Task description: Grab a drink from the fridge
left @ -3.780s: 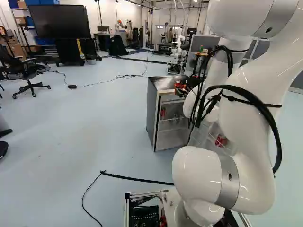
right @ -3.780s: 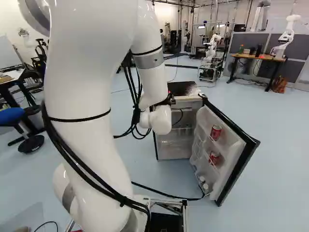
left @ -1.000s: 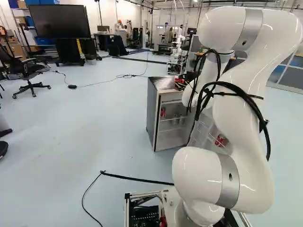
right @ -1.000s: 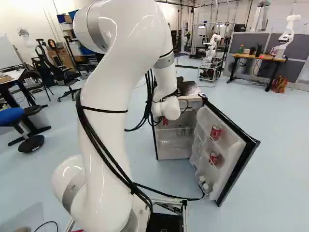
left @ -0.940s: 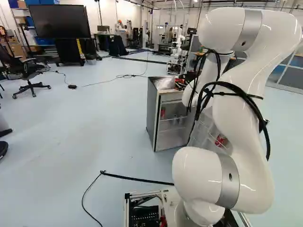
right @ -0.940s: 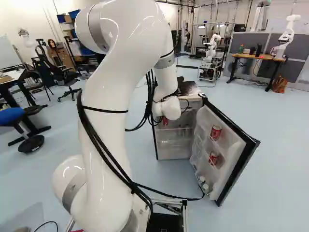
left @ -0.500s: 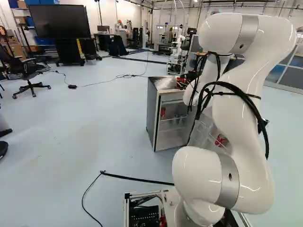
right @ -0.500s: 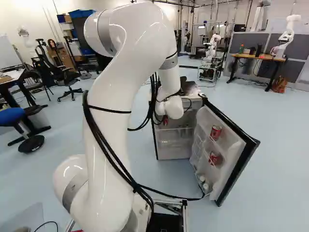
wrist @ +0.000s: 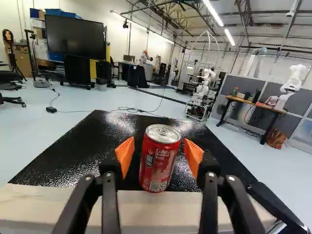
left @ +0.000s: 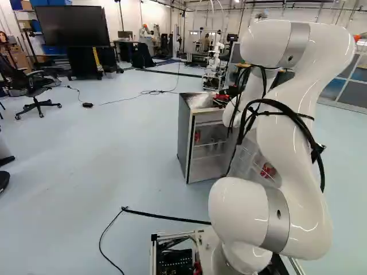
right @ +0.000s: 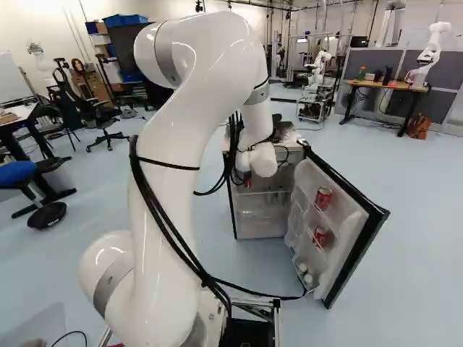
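Note:
My gripper (left: 232, 90) shows partly, dark, behind the arm over the fridge top in the left base view. The wrist view has the gripper (wrist: 159, 155) open around a red drink can (wrist: 159, 163), with a gap between the can and each orange pad. Upright, the can rests on the fridge's black top (wrist: 78, 151), close to its pale front edge. The fridge door (right: 351, 210) stands open, holding one red can (right: 323, 197) above another (right: 320, 236). Inside the cabinet is another red item (left: 197, 136).
A black cable (left: 166, 217) crosses the floor ahead of the base. Beyond the fridge stands another robot (right: 316, 72); one more (right: 430, 54) is at a desk (right: 387, 85). An office chair (left: 35, 86) and a large screen (left: 71, 26) are farther left.
Since the earlier pictures the arm's upper bend has come lower, and its wrist has shifted slightly to the right in the right base view. Base, fridge and door cans have not moved.

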Robot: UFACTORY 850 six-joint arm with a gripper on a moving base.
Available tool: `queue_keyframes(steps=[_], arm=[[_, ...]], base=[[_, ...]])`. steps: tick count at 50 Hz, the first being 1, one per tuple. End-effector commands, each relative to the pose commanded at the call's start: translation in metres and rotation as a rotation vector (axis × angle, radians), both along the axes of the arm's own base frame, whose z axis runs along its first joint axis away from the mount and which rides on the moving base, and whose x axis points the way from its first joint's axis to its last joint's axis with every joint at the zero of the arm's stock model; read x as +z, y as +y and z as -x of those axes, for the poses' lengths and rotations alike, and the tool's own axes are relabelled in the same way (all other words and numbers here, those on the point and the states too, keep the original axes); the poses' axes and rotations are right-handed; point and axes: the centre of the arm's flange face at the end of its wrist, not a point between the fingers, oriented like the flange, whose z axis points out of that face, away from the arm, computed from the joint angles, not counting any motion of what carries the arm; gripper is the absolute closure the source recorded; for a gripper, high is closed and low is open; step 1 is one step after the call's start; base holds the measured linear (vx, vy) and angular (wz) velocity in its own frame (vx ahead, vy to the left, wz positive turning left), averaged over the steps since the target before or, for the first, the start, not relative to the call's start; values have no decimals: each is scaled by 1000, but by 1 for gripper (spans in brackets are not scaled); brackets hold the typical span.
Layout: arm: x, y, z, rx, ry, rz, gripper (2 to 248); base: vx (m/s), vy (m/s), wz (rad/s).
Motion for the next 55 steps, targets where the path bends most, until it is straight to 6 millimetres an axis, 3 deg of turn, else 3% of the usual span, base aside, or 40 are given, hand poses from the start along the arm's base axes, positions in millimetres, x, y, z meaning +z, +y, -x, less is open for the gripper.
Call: queue_keyframes(steps=[1,2,6,7,11,12,29,55], arm=[[0,0,0,0,0,0,113],[0,0,0,0,0,0,78],[0,0,0,0,0,0,78],[0,0,0,0,0,0,42],[0,0,0,0,0,0,42],[0,0,0,0,0,0,6],[8,1,5,-3,-7,3,3],[42,3,56,-48,4,9,3]], base=[[0,0,0],[0,0,0],[0,0,0],[0,0,0],[0,0,0],[0,0,0],[0,0,0],[0,0,0]])
